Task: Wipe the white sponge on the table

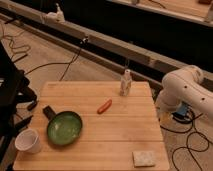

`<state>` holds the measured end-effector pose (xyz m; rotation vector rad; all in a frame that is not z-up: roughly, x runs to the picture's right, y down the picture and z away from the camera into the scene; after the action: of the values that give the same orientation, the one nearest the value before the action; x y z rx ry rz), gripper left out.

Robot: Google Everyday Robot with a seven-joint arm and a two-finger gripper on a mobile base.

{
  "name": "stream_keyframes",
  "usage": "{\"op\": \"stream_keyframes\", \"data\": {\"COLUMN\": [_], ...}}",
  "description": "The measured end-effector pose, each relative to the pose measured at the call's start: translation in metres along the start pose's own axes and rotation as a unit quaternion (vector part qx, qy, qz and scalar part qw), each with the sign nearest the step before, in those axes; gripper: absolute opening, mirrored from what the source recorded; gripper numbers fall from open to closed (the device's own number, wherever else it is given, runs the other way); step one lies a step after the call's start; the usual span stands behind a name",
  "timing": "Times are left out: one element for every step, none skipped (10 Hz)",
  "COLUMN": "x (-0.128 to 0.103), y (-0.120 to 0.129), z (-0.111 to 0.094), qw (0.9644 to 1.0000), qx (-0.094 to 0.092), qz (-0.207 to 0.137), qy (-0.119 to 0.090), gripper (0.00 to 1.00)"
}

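White sponge [144,158]: flat, speckled off-white pad lying on the worktop's near right corner, just inside the near edge, with nothing touching it.
Worktop [100,92]: pale plank board carrying everything else.
Camera view, pincer [165,114]: at the low end of the white arm [186,87], just off the worktop's right edge, about level with its middle and holding nothing that I can make out.
Pincer state: cannot tell whether it is wide or narrow.
Key relation: the white sponge lies nearer than the pincer and a little to its left, well apart from it, so my guess is that the reach must come toward the near corner and down.
Sponge axis: roughly square, so no long side to favour, and its edges run close to parallel with the worktop's edges.
Step in hand: approach, by my reading, as the sponge is not yet gripped and no wiping has begun.
Other items: green pan [64,128] at near left, paper cup [28,141] left of it, a small red-orange piece [104,106] at mid-board and a small white bottle [125,82] at the far edge.
Wiping room: bare planks stretch left from the sponge toward the pan.
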<state>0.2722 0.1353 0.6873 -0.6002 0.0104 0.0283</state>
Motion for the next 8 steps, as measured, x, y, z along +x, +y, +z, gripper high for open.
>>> {"op": "stream_keyframes", "data": {"x": [-0.008,-0.013,-0.020,-0.025,-0.029,-0.030,-0.029,-0.027], "y": [0.006,0.010,0.018,0.030,0.043,0.057,0.072,0.085], "z": [0.006,0.011,0.020,0.030,0.040,0.048,0.056,0.061], "qw": [0.9999,0.9997,0.9993,0.9986,0.9979,0.9973,0.9966,0.9959], "qx": [0.001,0.004,0.009,0.011,0.010,0.006,0.000,-0.006], "qz": [-0.008,-0.013,-0.019,-0.025,-0.031,-0.037,-0.045,-0.055], "qy": [-0.012,-0.020,-0.032,-0.044,-0.056,-0.064,-0.068,-0.072], "gripper": [0.65,0.65,0.65,0.65,0.65,0.65,0.65,0.65]}}
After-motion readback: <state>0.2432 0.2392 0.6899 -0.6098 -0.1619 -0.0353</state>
